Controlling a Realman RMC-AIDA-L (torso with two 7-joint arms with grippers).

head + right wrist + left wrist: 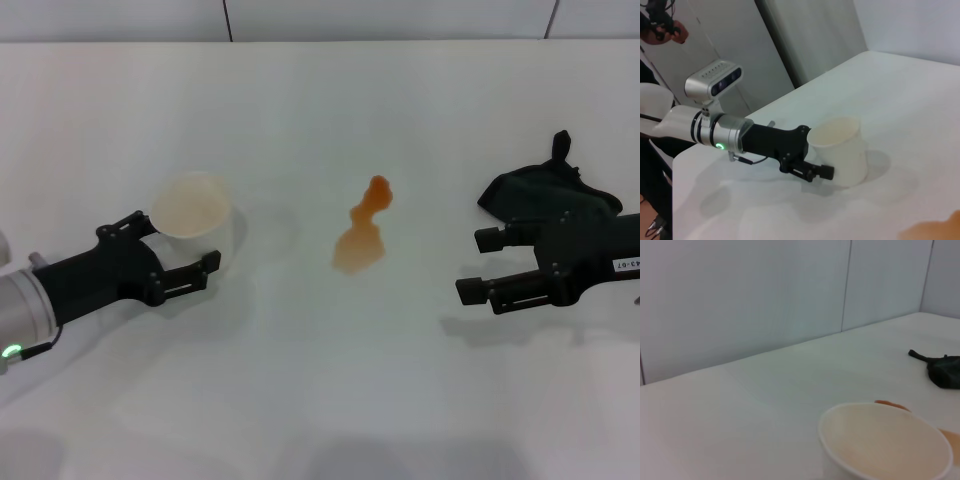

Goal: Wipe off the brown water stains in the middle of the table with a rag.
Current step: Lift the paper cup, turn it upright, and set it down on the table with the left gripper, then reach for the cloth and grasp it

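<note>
White table [320, 400] bears brown water stains [362, 232]; both hands open, right hand [484, 264] beside rag [535, 190].

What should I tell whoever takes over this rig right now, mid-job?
Left pincer: open around the cup, fingers either side of it, at the table's left side.
Right pincer: open, empty, just in front of the rag, not touching it.
Stain: orange-brown blotch mid-table, between cup and rag, unwiped.
Rag: crumpled on the right, beyond the right arm.
Done: nothing on the wipe itself.
Left: right arm grasps the rag, carries it to the stain, wipes until the brown is gone. Keep the cup clear of the wiping path.
</note>
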